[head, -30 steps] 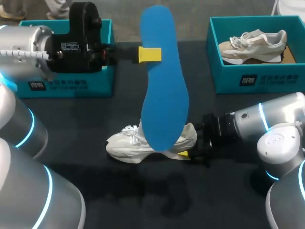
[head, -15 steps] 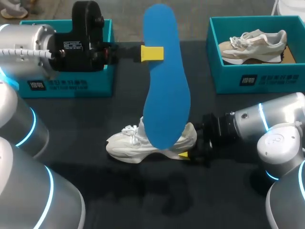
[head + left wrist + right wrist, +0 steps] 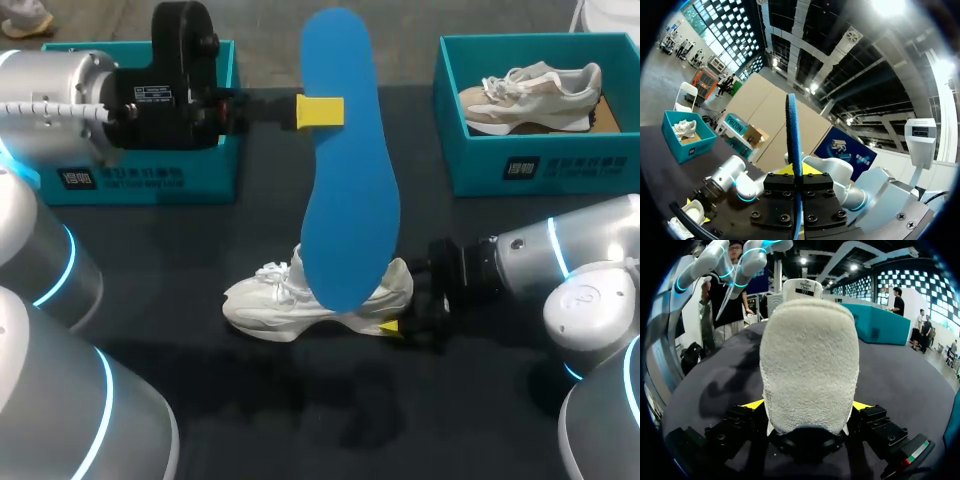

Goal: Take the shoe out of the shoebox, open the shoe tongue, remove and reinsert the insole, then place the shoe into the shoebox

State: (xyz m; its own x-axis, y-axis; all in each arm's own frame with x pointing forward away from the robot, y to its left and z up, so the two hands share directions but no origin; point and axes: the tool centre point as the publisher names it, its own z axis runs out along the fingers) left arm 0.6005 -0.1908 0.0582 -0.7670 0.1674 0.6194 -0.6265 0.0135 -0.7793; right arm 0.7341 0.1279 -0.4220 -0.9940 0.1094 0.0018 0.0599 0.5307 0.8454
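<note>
insole shifted slightly rightward; left gripper pinches its edge. right gripper clamps white shoe heel. risk: floppy insole may miss the opening and buckle.

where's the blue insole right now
In the head view the insole is near the middle, held upright by the left gripper, its lower end at the white shoe that the right gripper grips at the heel.

Dark table holds shoe, left shoebox, right shoebox
</note>
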